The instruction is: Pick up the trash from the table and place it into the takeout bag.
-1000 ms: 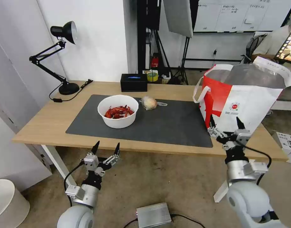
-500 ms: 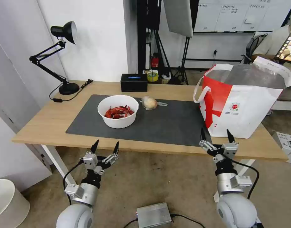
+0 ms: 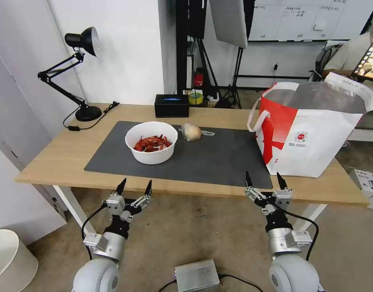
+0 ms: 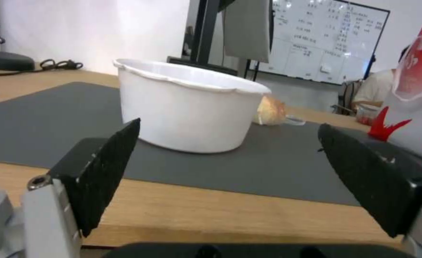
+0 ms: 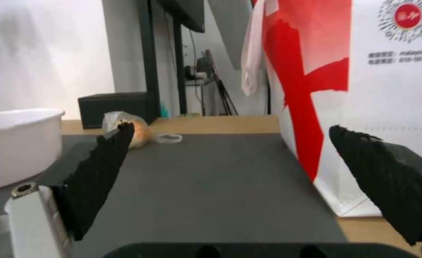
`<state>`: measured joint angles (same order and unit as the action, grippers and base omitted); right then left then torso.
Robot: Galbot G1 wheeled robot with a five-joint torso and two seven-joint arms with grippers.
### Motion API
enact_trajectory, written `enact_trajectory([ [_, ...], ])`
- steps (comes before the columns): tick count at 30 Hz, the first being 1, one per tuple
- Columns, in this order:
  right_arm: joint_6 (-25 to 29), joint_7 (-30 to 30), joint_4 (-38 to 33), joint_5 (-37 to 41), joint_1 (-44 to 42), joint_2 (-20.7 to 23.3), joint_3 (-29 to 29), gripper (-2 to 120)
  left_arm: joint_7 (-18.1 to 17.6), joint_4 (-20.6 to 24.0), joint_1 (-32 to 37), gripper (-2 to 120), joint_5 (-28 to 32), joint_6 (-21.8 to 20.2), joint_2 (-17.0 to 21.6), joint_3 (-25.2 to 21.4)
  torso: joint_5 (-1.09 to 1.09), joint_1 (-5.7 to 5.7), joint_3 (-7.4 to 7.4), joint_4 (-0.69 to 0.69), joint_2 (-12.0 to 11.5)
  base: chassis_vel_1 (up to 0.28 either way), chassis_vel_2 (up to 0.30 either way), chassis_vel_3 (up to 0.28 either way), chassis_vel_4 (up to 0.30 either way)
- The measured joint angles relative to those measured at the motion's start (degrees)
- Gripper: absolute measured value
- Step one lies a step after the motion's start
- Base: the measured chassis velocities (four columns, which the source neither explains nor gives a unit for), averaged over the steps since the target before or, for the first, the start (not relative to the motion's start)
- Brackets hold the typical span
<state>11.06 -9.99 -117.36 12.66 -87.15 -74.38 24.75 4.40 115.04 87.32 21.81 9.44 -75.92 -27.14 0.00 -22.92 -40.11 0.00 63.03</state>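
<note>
Takeout bag (image 3: 316, 134) contents hidden; left hand (image 3: 133, 187), right hand (image 3: 263, 180) spread, empty.

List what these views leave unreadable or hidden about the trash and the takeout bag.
- Takeout bag contents: head view, its near wall and foil lining block the inside.
- Bowl contents: left wrist view, the white wall hides the crayfish shells seen from the head.
- Plastic wad: right wrist view, partly behind a finger of the right gripper.
- Bag print: too small to read.
</note>
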Motion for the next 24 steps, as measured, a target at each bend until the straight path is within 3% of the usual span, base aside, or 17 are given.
enact_trajectory([
  [24, -2.0, -0.3, 0.5, 1.3, 2.6, 2.2, -2.1, 100, 0.2, -1.0, -0.1, 100, 0.1, 0.0, -0.1, 0.0, 0.00, 0.01, 0.00, 0.00, 0.0, 0.000, 0.000, 0.000, 0.000],
])
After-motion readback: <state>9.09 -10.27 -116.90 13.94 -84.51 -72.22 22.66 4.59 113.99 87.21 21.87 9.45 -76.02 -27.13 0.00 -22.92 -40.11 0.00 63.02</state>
